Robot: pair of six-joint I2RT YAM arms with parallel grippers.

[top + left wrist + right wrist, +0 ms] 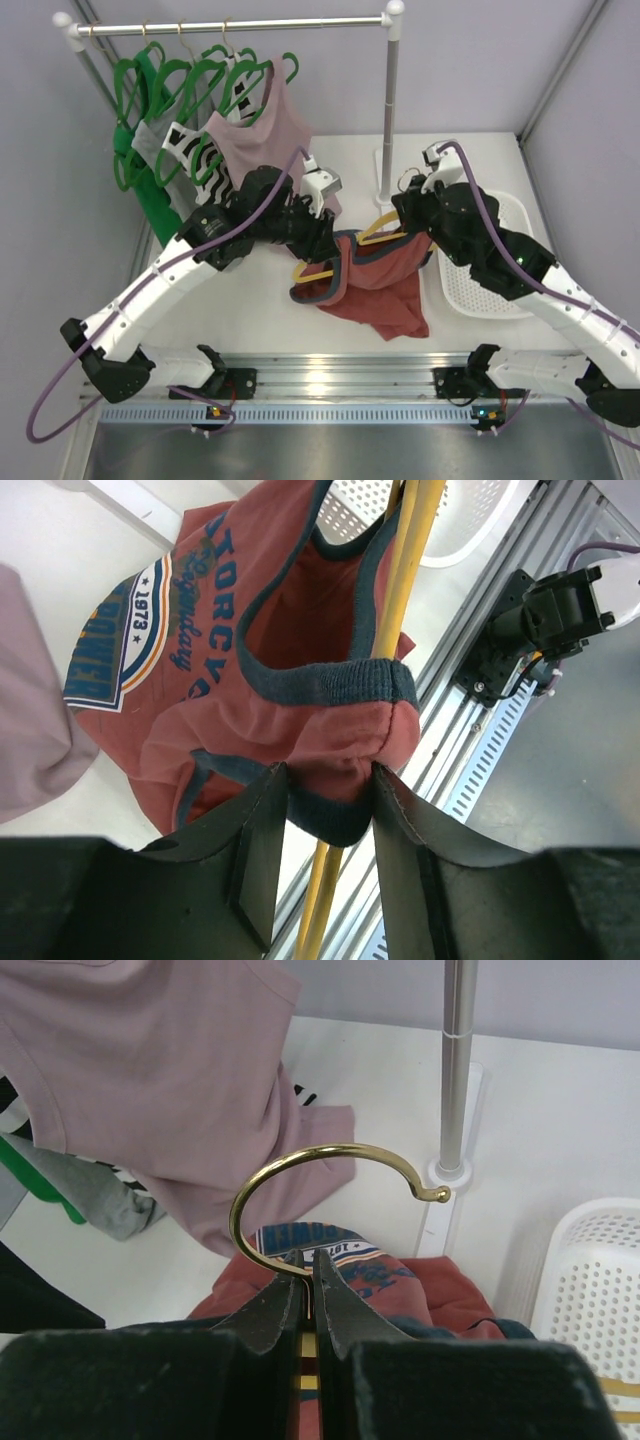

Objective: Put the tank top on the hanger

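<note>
The rust-red tank top [385,290] hangs crumpled over the table between both arms, its printed logo [130,640] facing the left wrist camera. The yellow hanger [378,228] runs through it; one yellow arm [405,580] passes through a navy-trimmed opening. My left gripper [330,775] is closing on a bunched, navy-edged fold of the tank top, and the fabric fills the gap between the fingers. My right gripper [304,1260] is shut on the stem of the hanger's brass hook [300,1165], holding it upright above the top [440,1295].
A clothes rack [392,100] stands at the back with green hangers [160,80], a striped top [195,150] and a dusty-pink top [265,130] right behind my left wrist. A white perforated basket [490,270] lies under my right arm. A metal rail [330,385] lines the near edge.
</note>
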